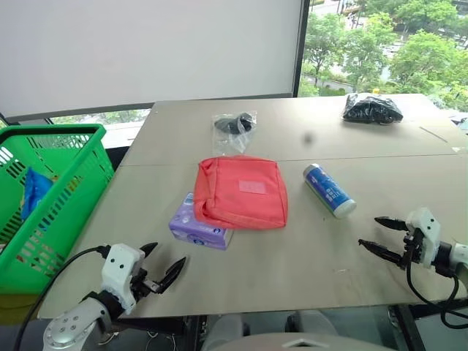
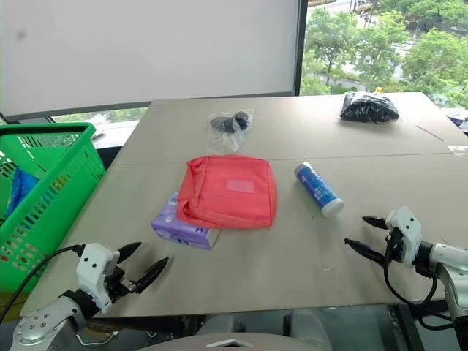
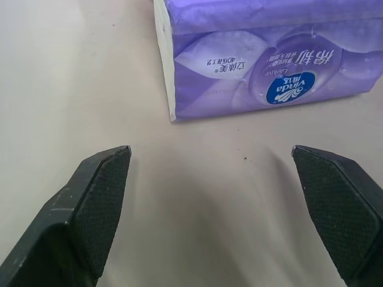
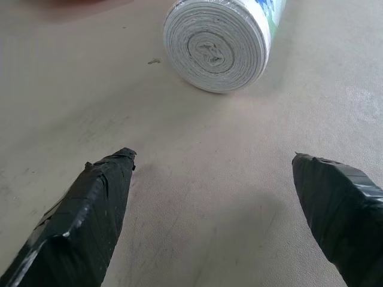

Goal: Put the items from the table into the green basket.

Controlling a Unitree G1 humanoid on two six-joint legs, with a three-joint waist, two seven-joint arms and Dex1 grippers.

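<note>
On the beige table [image 1: 292, 256] lie a purple tissue pack [image 1: 196, 225], a flat red zip pouch [image 1: 241, 192] partly over it, a blue-and-white tube [image 1: 329, 190], a clear bag with a black object [image 1: 234, 128] and a black crinkly bag [image 1: 371, 110] at the far right. The green basket [image 1: 51, 197] stands off the table's left edge. My left gripper [image 1: 162, 269] is open near the front left, pointing at the tissue pack [image 3: 263, 60]. At the front right my right gripper [image 1: 379, 235] is open, facing the tube's end [image 4: 215, 45].
A blue item [image 1: 33, 191] lies inside the basket. A seam [image 1: 365, 157] crosses the table behind the pouch. Beyond the table are a white blind and a window with trees. Bare tabletop lies between the two grippers.
</note>
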